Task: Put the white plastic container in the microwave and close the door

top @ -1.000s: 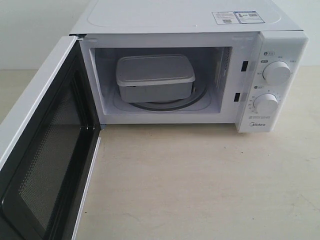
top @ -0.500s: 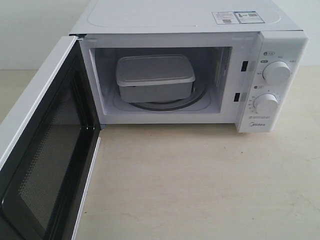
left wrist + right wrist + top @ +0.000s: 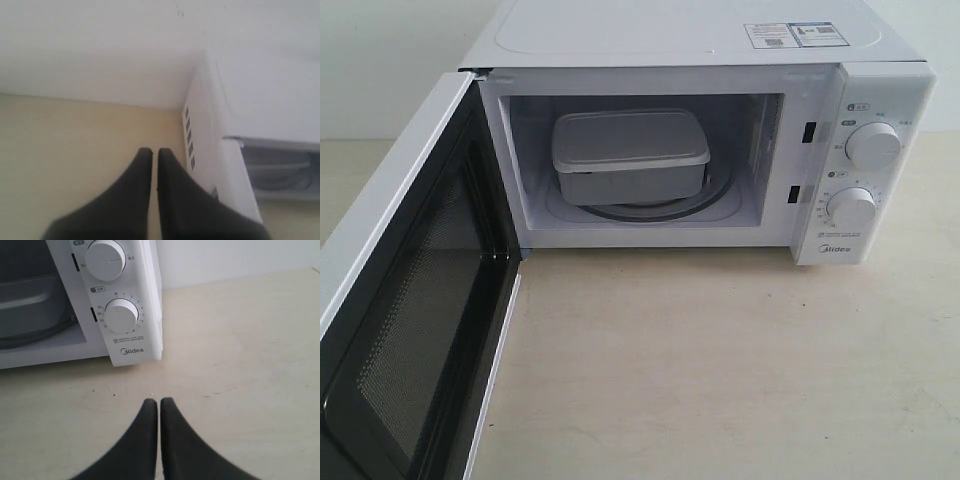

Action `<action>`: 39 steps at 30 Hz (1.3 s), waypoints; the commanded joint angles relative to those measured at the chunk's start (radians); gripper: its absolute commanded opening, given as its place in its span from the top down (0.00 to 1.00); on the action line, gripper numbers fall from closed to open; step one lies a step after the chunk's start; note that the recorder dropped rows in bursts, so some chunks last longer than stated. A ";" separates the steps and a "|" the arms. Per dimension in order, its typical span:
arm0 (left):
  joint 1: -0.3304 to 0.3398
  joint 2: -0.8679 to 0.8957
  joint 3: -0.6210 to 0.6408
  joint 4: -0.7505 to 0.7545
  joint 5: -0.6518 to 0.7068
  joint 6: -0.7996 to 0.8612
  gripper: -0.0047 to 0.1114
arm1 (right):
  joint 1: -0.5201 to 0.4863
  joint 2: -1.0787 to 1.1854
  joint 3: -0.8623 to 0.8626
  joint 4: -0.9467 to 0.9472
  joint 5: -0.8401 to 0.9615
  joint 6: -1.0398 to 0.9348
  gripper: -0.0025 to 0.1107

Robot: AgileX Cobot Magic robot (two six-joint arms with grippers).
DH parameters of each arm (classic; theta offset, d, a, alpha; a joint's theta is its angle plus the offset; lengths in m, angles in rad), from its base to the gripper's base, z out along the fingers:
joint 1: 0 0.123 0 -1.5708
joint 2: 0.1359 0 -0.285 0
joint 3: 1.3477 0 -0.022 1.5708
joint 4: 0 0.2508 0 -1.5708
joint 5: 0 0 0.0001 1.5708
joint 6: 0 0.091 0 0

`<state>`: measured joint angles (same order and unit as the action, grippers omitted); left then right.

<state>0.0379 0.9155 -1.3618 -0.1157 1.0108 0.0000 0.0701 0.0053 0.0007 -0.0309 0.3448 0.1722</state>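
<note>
The white plastic container (image 3: 628, 155) sits on the glass turntable inside the white microwave (image 3: 700, 40); part of it shows grey in the right wrist view (image 3: 30, 305). The door (image 3: 410, 300) is swung wide open to the left, its black mesh inner face showing. Neither arm appears in the exterior view. My left gripper (image 3: 154, 151) is shut and empty, beside the microwave's vented side wall (image 3: 200, 130). My right gripper (image 3: 159, 401) is shut and empty over the table, in front of the knob panel (image 3: 120, 315).
The beige tabletop (image 3: 720, 370) stretches in front of the microwave. A pale wall stands behind. The open door takes up the left front of the exterior view.
</note>
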 commanded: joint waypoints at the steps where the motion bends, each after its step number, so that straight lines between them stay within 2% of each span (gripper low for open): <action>1: -0.001 0.160 -0.045 -0.015 0.171 0.201 0.92 | -0.002 -0.005 -0.001 -0.008 -0.004 0.002 0.98; 2: -0.001 0.192 -0.043 -0.007 0.209 0.232 0.92 | -0.002 -0.005 -0.001 -0.008 -0.004 0.002 0.98; 5: -0.001 0.259 -0.028 -0.016 0.210 0.303 0.92 | -0.002 -0.005 -0.001 -0.008 -0.004 0.002 0.98; 14: -0.001 0.283 0.214 -0.309 0.210 0.773 0.92 | -0.002 -0.005 -0.001 -0.008 -0.002 0.003 0.98; 22: -0.005 0.283 0.406 -0.436 0.210 0.877 0.92 | -0.002 -0.005 -0.001 -0.008 -0.002 0.003 0.98; 25: -0.035 0.283 0.445 -0.439 0.210 0.902 0.92 | -0.002 -0.005 -0.001 -0.008 -0.002 0.003 0.98; 31: -0.159 0.283 0.461 -0.449 0.210 0.931 0.92 | -0.002 -0.005 -0.001 -0.008 -0.002 0.003 0.98; 39: -0.333 0.309 0.461 -0.507 0.063 0.935 0.92 | -0.002 -0.005 -0.001 -0.008 -0.002 0.003 0.98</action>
<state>-0.2387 1.2109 -0.9032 -0.5850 1.1344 0.9286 0.0701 0.0053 0.0007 -0.0309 0.3448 0.1722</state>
